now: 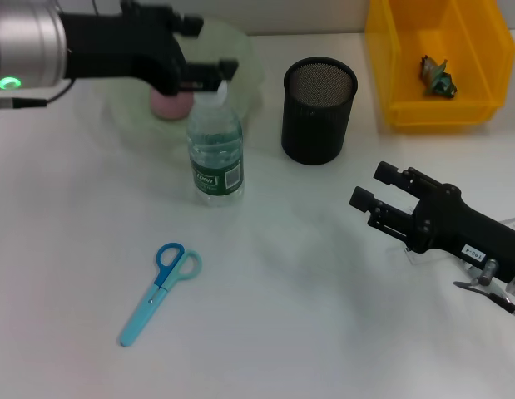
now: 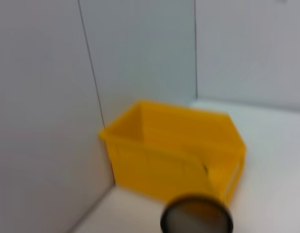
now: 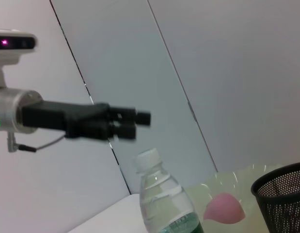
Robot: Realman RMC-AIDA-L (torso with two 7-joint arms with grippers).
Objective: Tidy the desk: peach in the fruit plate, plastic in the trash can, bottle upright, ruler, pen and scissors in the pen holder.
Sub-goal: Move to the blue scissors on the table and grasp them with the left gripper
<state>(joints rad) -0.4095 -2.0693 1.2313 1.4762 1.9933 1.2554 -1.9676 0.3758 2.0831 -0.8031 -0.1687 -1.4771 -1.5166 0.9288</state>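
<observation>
On the desk (image 1: 324,332), peach (image 1: 167,104) plated, bottle (image 1: 215,154) upright; scissors (image 1: 157,287) remain; both grippers' jaws apart, empty.

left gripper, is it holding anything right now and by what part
Nothing is held. The left gripper hangs open above the bottle, clear of its cap in the right wrist view. The right gripper is open and empty too.
</observation>
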